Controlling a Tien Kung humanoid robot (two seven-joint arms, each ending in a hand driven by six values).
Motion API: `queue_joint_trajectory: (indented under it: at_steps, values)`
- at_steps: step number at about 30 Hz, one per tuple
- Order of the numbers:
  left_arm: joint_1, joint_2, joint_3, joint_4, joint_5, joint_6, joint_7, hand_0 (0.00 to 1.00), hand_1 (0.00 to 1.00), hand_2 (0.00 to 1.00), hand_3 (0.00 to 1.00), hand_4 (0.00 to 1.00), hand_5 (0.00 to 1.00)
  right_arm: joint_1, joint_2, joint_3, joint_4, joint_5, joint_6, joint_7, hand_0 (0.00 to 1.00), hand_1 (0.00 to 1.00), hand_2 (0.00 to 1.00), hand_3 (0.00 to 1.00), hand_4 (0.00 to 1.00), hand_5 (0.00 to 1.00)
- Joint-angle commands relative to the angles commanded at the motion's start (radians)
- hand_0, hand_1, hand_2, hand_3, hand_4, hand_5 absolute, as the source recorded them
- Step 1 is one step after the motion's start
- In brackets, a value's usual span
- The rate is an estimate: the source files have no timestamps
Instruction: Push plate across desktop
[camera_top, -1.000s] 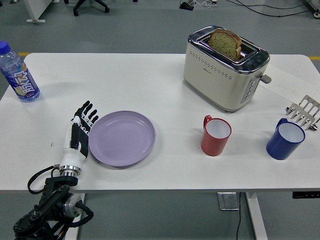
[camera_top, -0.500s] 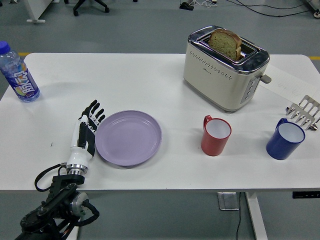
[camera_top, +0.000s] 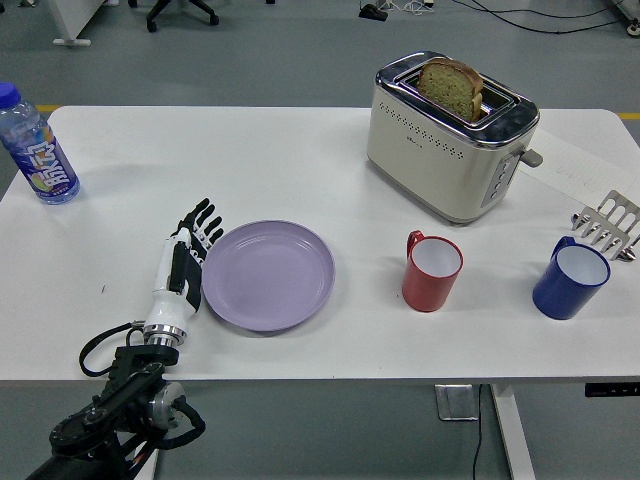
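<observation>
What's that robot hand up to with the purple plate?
The robot's left hand, fingers held straight, is pressed flat against the left edge of the purple plate and has been sliding it to the right across the white table. The plate now sits a little left of the red mug. A toaster holding bread, a blue mug and a water bottle stand untouched.

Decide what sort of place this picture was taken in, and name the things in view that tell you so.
Probably a lab or office set up for a kitchen test: a white desk on grey floor, an office chair's base and loose cables behind it, and a toaster and purple plate laid out.
</observation>
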Motion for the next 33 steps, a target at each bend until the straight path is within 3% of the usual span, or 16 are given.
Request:
queue_joint_trajectory:
  at_steps: [33]
  values:
    - [-0.034, 0.000, 0.098, 0.028, -0.024, 0.002, 0.000, 0.858, 0.880, 0.920, 0.872, 0.453, 0.998, -0.008, 0.000, -0.004, 0.000, -0.012, 0.003, -0.005, 0.607, 0.545, 0.630, 0.627, 0.136, 0.358]
